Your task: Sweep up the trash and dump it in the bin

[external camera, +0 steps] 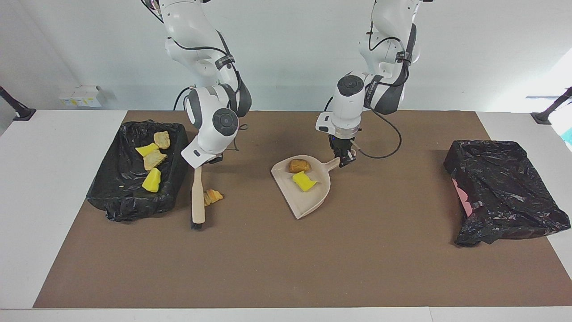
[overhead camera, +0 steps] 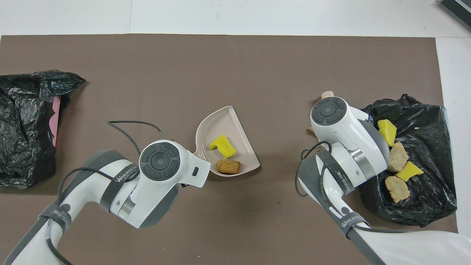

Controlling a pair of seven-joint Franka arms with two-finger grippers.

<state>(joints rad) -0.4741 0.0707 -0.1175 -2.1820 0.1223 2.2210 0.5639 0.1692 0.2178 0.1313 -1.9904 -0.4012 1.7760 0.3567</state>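
My right gripper (external camera: 202, 163) is shut on the top of a wooden brush (external camera: 197, 197), whose black bristles point down at the mat beside the bin (external camera: 117, 203). An orange-brown lump of trash (external camera: 212, 196) lies against the brush on the side toward the dustpan. Several yellow and beige lumps (external camera: 152, 180) lie in the black-lined bin (overhead camera: 423, 209). My left gripper (external camera: 344, 159) is shut on the handle of the beige dustpan (external camera: 308, 201), which carries a brown lump (external camera: 298, 166) and a yellow lump (external camera: 304, 181). In the overhead view both wrists hide the grippers; the dustpan (overhead camera: 220, 119) shows.
A second bin (external camera: 505, 192) lined with crumpled black plastic, pink showing at one edge, sits toward the left arm's end of the brown mat (external camera: 286, 268). A black cable (external camera: 384, 152) loops from the left wrist above the mat.
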